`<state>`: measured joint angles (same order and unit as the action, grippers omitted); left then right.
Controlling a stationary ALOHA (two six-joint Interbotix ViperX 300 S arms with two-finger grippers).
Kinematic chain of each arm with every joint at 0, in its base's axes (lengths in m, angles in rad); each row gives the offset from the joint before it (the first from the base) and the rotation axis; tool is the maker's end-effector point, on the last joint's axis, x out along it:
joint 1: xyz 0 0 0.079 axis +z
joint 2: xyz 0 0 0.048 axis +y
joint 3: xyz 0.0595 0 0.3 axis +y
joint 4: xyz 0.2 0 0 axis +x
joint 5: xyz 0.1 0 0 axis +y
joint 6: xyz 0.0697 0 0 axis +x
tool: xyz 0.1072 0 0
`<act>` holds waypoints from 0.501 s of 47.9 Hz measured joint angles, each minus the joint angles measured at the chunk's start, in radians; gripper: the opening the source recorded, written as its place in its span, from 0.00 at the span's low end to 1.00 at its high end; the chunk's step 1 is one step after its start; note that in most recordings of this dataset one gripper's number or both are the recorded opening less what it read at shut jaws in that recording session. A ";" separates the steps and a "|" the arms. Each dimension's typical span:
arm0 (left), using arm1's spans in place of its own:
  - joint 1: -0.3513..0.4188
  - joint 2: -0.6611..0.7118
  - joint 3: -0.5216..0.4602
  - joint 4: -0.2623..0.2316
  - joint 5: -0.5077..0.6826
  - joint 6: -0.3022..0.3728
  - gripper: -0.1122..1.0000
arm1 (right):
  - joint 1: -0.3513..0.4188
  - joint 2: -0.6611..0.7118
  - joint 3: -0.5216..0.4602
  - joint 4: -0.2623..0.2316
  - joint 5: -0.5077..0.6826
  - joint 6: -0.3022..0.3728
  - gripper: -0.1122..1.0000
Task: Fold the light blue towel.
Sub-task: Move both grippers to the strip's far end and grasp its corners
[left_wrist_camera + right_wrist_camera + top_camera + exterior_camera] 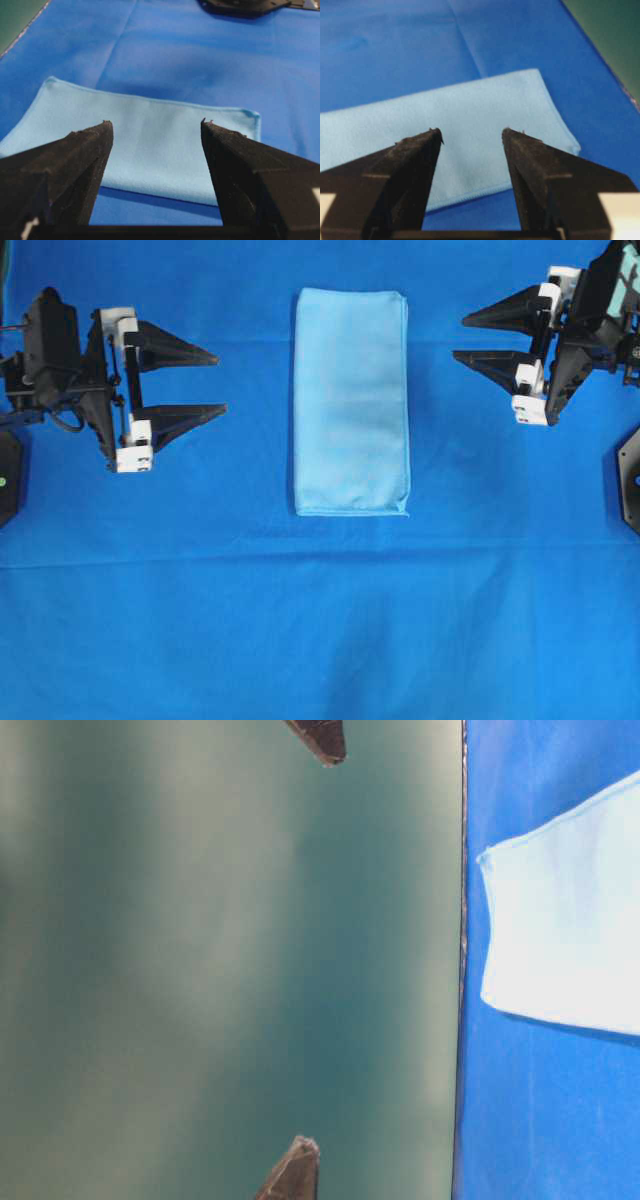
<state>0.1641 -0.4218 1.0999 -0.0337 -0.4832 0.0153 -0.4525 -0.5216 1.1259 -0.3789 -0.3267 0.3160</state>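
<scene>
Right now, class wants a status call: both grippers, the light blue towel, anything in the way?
Left gripper open, empty. Right gripper open, empty. Light blue towel lies flat between them, a long rectangle, untouched. Nothing on it; only blue table covering around.

The left gripper (pixel 220 384) sits at the left edge of the overhead view, its two black fingers (pixel 80 160) spread wide and pointing toward the middle, holding nothing. The right gripper (pixel 460 337) mirrors it from the right edge, fingers (pixel 410 170) equally wide and empty. Both seem to hang above the surface, though height is hard to judge.
</scene>
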 measured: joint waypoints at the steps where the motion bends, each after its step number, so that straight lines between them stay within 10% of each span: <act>1: 0.002 0.005 -0.002 0.000 0.000 0.000 0.72 | 0.000 0.003 -0.002 0.000 0.000 0.000 0.62; 24: 0.061 0.114 -0.091 0.000 0.005 0.002 0.72 | -0.052 0.094 -0.075 0.000 0.054 -0.014 0.62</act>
<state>0.2255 -0.3083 1.0094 -0.0337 -0.4786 0.0169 -0.5047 -0.4280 1.0508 -0.3789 -0.2730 0.3022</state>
